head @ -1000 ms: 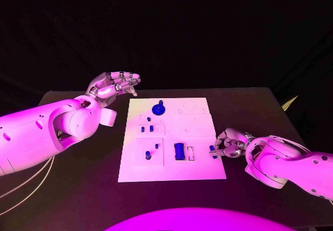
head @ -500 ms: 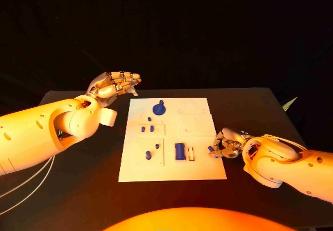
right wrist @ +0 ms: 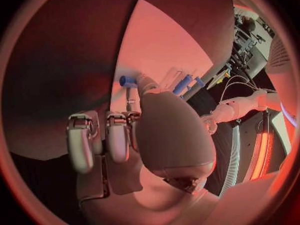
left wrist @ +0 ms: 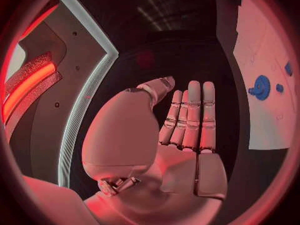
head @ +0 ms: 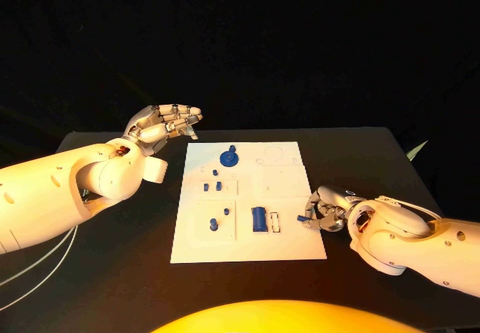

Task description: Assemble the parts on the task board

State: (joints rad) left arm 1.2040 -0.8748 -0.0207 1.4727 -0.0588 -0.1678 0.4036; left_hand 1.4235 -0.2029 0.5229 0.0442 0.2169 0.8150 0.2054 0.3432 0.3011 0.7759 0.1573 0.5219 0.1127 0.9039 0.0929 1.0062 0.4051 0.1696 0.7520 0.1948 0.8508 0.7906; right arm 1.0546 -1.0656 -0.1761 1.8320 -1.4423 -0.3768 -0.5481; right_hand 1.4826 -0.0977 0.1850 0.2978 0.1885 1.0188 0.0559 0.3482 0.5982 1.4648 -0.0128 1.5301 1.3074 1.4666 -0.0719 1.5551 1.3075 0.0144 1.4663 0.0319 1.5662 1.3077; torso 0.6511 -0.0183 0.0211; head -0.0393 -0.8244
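The white task board lies mid-table. On it are a blue round gear-like part, several small blue pegs such as one in the near-left panel, and a blue block beside a white slot. My right hand rests at the board's right edge, fingers curled, and pinches a small blue part at its fingertips. My left hand hangs raised beyond the board's far-left corner, fingers straight and holding nothing. In the left wrist view the left hand shows the same flat palm, with the gear off to one side.
The black table has bare room on both sides of the board. My left forearm reaches over the table's left part. A pale object sits at the table's far right edge.
The right hand has barely moved at the board's right edge, its fingers curling in with the small blue part. The left hand has stayed put.
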